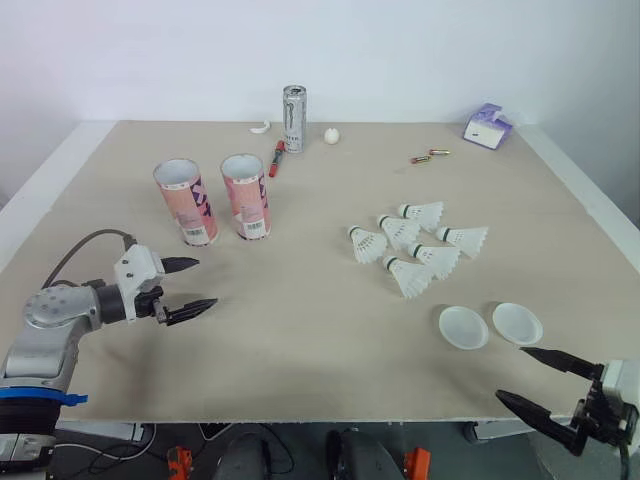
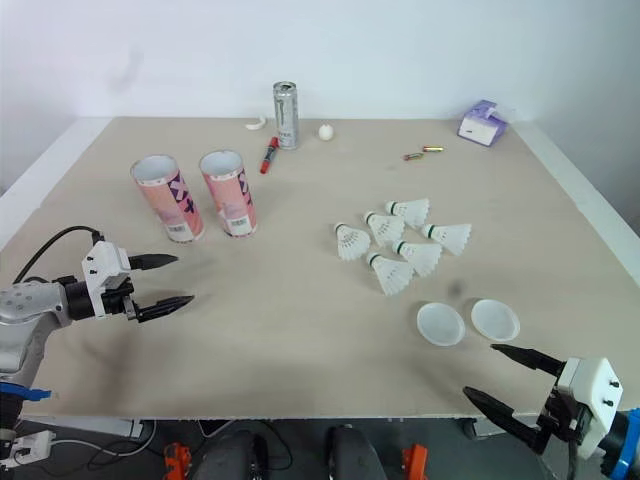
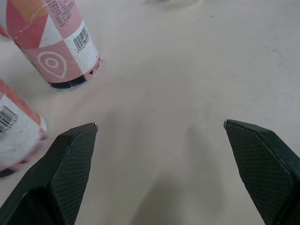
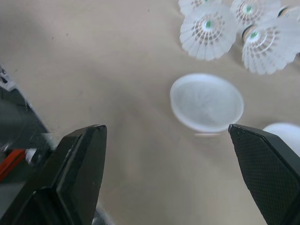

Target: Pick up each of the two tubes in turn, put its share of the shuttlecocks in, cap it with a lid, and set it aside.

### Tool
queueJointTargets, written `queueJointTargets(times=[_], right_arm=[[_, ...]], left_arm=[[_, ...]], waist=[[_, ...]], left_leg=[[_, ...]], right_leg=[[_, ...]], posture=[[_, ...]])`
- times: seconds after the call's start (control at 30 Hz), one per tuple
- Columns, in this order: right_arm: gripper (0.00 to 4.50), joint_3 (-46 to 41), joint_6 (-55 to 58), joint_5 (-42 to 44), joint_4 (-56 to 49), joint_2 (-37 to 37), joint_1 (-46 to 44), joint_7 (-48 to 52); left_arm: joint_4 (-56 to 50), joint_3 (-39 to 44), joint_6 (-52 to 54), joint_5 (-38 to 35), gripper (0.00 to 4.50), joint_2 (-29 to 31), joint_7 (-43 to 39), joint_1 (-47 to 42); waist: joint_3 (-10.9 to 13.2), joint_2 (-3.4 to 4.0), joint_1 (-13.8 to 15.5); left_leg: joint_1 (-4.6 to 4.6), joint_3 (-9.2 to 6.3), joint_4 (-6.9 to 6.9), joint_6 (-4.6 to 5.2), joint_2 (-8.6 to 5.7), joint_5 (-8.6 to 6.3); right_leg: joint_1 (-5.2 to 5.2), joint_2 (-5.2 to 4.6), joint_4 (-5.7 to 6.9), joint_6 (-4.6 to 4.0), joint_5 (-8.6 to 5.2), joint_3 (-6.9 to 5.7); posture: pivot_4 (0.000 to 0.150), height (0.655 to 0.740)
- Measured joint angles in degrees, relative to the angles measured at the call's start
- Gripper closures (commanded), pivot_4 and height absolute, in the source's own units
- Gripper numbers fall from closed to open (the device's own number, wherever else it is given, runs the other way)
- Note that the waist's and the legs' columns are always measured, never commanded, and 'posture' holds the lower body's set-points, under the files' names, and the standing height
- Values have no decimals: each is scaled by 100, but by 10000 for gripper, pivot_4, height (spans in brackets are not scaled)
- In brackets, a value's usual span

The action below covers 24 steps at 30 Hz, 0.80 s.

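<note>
Two tubes (image 1: 185,203): upright, mouths open for loading, on the left of the table (image 1: 300,350).
Six shuttlecocks (image 1: 415,248): clustered mid-right.
Two lids (image 1: 463,327): just in front of them.
Left gripper (image 1: 205,282): near the tubes, jaws spread, empty.
Right gripper (image 1: 510,373): near the lids, likewise.

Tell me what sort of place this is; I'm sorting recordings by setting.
Probably a robot test lab: a bare board table against a plain white wall, with tubes, shuttlecocks and lids laid out as props.
</note>
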Motion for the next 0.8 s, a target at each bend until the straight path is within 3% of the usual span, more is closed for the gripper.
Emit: queueJointTargets(times=[0.07, 0.17, 0.2, 0.27, 0.4, 0.5, 0.8], right_arm=[[444, 59, 148, 67, -20, 0, -192, -136], [444, 605, 717, 267, -535, -21, -987, -591], [444, 1239, 1189, 263, -707, -45, -1859, -958], [444, 1474, 1376, 251, -753, -42, -2195, -1094], [444, 2670, 2176, 138, -653, 436, -4282, -1732], [444, 3552, 2416, -350, 280, 1125, -5825, -1984], [444, 4055, 2415, -735, 1230, 1467, -6525, -1910]], left_arm=[[41, 4, -83, 160, 0, -39, 251, -29], [-213, 65, 430, 151, 0, -619, 1228, -29], [-731, 94, 672, 112, 0, -859, 1619, 223], [-918, 141, 744, 89, 0, -923, 1777, 350], [-1330, 464, 1372, -75, 0, -1438, 2799, 614], [-1488, 824, 1725, -128, 0, -1921, 3723, 680], [-1503, 937, 1807, -103, 0, -2170, 4254, 577]], waist=[[0, 0, -1], [-2, -3, -9], [-2, -5, -30], [-2, -6, -17], [2, -17, -48], [0, -24, -61], [-5, -32, 9]], left_leg=[[7, 2, 0, 0, 1, 0], [16, 6, 2, 1, 1, 2], [16, 13, 0, 0, 1, 1], [16, 12, 0, -1, -7, 0], [27, 9, 3, 6, -7, 5], [35, 8, 3, 9, -5, 8], [5, 7, 0, 8, -24, 1]], right_leg=[[5, 0, 0, 0, 1, 2], [10, 4, 5, 11, 11, 15], [6, 6, 5, 18, 16, 26], [6, 8, 6, 20, 17, 31], [4, 28, 7, 21, 44, 70], [4, 49, 8, 14, 62, 81], [-9, 37, 5, -11, 66, 84]], posture=[[1500, 7400], [1500, 7400], [1500, 7400], [1500, 7400], [1500, 7400], [1500, 7400], [1500, 7400]])
